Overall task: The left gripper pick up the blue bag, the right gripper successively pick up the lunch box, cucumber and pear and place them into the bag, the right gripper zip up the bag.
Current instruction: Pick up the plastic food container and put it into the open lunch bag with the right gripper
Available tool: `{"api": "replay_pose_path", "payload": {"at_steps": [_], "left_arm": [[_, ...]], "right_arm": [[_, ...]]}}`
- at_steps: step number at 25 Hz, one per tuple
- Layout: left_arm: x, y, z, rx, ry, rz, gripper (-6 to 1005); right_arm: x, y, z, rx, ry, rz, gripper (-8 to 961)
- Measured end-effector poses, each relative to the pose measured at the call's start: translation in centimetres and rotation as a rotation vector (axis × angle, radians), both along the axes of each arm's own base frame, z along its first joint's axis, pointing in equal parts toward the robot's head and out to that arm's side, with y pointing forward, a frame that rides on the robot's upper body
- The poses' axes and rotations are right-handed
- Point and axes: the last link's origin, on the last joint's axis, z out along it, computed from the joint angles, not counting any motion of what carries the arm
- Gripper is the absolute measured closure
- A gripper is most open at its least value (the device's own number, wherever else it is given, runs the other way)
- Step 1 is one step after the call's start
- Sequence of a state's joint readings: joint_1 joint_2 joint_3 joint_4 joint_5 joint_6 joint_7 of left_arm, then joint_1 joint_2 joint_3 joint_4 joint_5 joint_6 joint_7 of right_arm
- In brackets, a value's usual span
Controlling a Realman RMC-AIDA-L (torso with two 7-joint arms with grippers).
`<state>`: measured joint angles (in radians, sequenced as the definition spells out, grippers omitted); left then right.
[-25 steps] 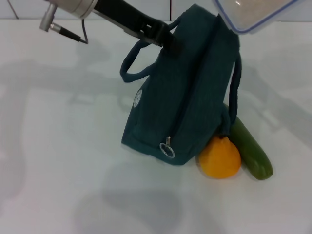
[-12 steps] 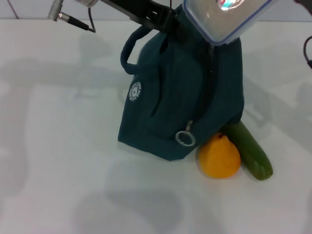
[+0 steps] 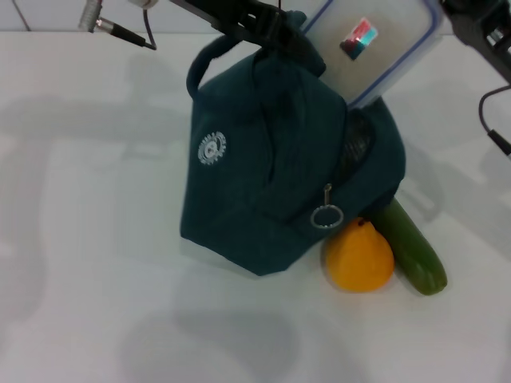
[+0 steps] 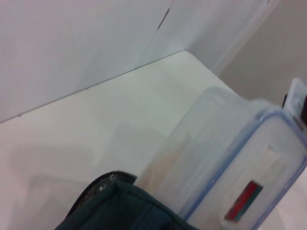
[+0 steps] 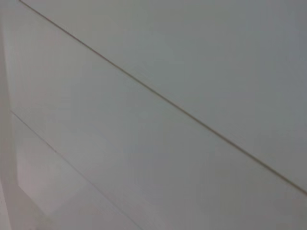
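**Currently: first item at the bag mouth, two items and the zip outstanding**

You have the blue bag (image 3: 263,175) lifted at its top by the left gripper (image 3: 267,28), whose fingers are clamped on a strap handle at the top of the head view; the bag tilts, its lower corner near or on the white table (image 3: 88,263). Whether it is fully clear of the surface cannot be told.

You have the lunch box (image 3: 375,48) tilted, its lower end at the bag's opening, where the dark lining (image 3: 357,144) shows. I judge it is entering but not yet inside. The right gripper (image 3: 479,28) sits at the box's upper end and is cut off by the frame edge; the pictures do not show its fingers.

Outstanding: the pear (image 3: 358,255) rests on the table just beside the bag's lower corner, and the cucumber (image 3: 411,247) lies touching the pear, its far end hidden behind the bag. The zip pull (image 3: 326,214) hangs low on the bag's front; the zip is not yet closed.

Note the limits: the right wrist view shows only a blank pale surface. The left wrist view shows the box and a bag edge (image 4: 120,201), not the fingers.
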<state>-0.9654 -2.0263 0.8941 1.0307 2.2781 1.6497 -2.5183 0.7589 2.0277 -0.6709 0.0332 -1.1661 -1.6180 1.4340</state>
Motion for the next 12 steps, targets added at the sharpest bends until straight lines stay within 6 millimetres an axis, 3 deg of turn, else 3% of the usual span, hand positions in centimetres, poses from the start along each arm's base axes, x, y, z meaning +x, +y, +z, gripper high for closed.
{"api": "replay_pose_path", "payload": {"at_steps": [12], "left_arm": [[0.17, 0.32, 0.06, 0.022, -0.004, -0.007, 960]], "right_arm": [[0.2, -0.37, -1.03, -0.051, -0.031, -0.006, 844]]}}
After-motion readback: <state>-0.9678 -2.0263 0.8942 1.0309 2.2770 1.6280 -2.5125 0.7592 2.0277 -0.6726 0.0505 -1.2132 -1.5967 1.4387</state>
